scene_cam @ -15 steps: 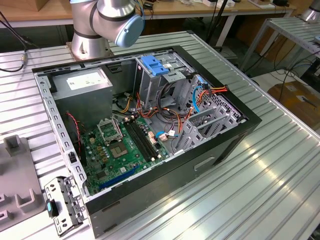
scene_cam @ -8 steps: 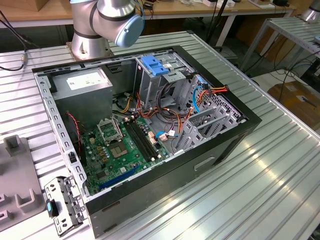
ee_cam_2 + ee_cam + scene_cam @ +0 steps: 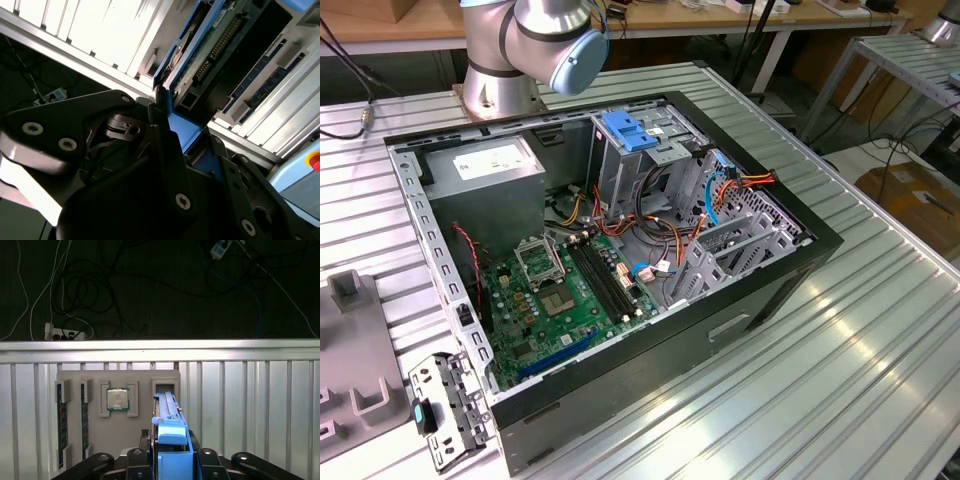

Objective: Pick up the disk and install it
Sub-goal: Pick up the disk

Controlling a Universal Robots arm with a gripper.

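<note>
Pincer (image 3: 172, 462) grips disk (image 3: 167, 405) (blue-framed) near grey tray (image 3: 117, 435) holding 1 processor (image 3: 118, 399).

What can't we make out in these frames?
The disk label: edge-on in first wrist view, circuit-board face showing in second wrist view.
The arm past its elbow: cut by exterior view's top edge.

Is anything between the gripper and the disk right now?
Nothing visible. In the first wrist view the disk, in its blue frame, is held above the grey tray, directly at the gripper.
</note>
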